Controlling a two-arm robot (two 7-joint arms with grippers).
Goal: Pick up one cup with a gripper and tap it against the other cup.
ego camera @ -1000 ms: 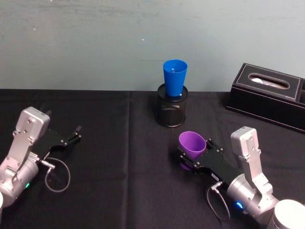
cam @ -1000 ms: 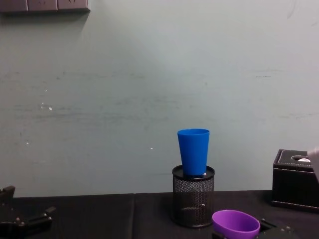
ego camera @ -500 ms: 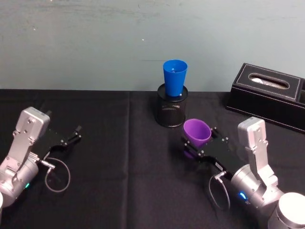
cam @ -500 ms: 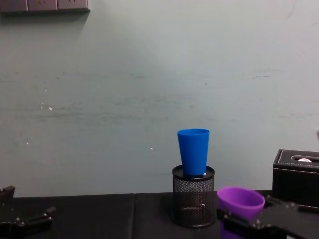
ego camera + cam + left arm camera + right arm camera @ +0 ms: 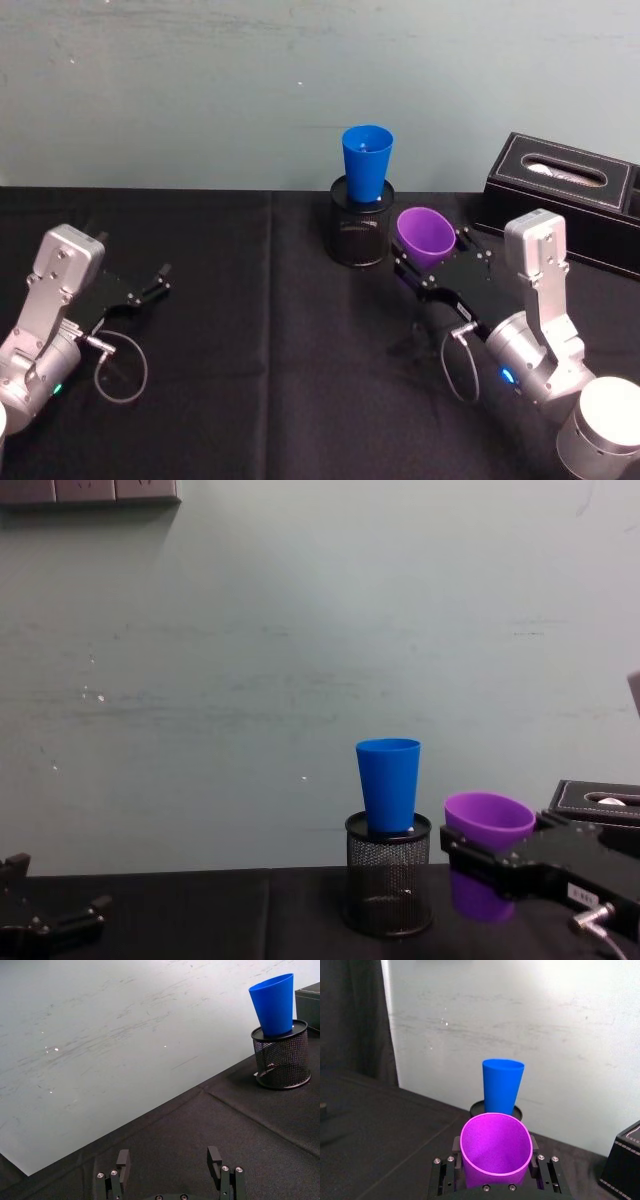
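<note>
The purple cup [image 5: 425, 235] hangs above the black tablecloth [image 5: 250, 350], tilted with its mouth up. It is just to the right of the blue cup [image 5: 367, 163], with a narrow gap between them. The right gripper [image 5: 432, 255] has its jaws clamped on the purple cup's body. The blue cup stands upright on a black mesh holder [image 5: 360, 235]. A black tissue box [image 5: 565, 200] lies further right. The left gripper [image 5: 160, 280] rests low at the left, jaws spread and empty.

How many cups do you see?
2. The blue cup stands on the black mesh holder. The purple cup is held raised in the right hand, just right of the holder.
</note>
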